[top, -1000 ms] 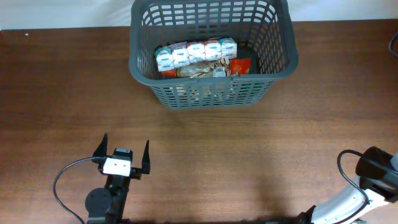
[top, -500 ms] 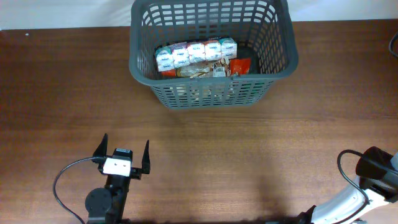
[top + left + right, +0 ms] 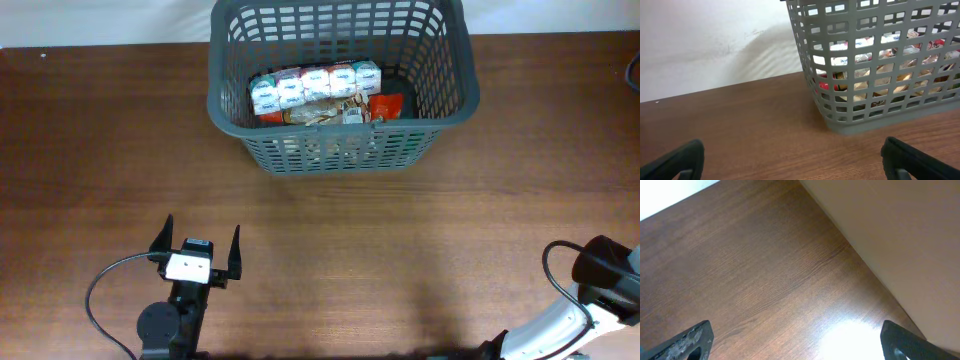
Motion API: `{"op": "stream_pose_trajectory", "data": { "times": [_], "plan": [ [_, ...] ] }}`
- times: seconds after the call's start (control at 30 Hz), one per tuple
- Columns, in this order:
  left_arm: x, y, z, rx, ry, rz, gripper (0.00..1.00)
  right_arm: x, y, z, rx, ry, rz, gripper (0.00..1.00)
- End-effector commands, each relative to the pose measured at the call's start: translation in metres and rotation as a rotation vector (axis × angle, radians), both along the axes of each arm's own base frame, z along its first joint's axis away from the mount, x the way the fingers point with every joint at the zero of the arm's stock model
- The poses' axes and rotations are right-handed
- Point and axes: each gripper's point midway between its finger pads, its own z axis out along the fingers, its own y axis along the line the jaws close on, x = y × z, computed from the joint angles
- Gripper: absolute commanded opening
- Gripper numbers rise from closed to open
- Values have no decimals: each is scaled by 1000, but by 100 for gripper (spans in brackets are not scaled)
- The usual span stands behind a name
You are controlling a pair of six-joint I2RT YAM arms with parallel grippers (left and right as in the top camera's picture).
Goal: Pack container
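Container (image 3: 340,152) lies far from left fingers (image 3: 677,161) and right fingers (image 3: 687,342), both spread wide.

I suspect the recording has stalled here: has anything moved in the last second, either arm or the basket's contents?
Nothing visibly changed. The left end effector and the right end effector stay open and empty, away from the basket, and the packs lie inside it as before.
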Motion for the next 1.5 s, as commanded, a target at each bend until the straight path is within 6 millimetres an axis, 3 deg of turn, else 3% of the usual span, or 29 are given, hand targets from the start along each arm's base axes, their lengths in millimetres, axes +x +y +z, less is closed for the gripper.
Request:
{"op": "stream_pose_trajectory", "data": {
  "times": [0.0, 0.17, 0.43, 0.63, 0.83, 0.97, 1.1, 1.23, 1.27, 1.3, 1.47],
  "plan": [
    [0, 0, -1, 16, -4, -3, 99, 7, -3, 15, -29, -73, 3, 99],
    [0, 0, -1, 16, -4, -3, 99, 33, 14, 64, -85, -286, 99, 99],
    [0, 0, -1, 16, -4, -3, 99, 54, 90, 145, -188, -555, 299, 99],
    [0, 0, -1, 16, -4, -3, 99, 43, 161, 184, -192, -676, 459, 99],
    [0, 0, -1, 16, -4, -3, 99, 17, 214, 202, -176, -768, 585, 99],
    [0, 0, -1, 16, -4, -3, 99, -5, 234, 195, -162, -800, 639, 99],
    [0, 0, -1, 16, -4, -3, 99, -29, 253, 171, -135, -812, 703, 99],
    [0, 0, -1, 16, -4, -3, 99, -52, 267, 128, -97, -817, 771, 99],
    [0, 0, -1, 16, -4, -3, 99, -56, 268, 119, -91, -811, 777, 99],
    [0, 0, -1, 16, -4, -3, 99, -65, 268, 94, -74, -802, 776, 99],
    [0, 0, -1, 16, -4, -3, 99, -84, 267, 42, -86, -845, 774, 99]
  ]
}}
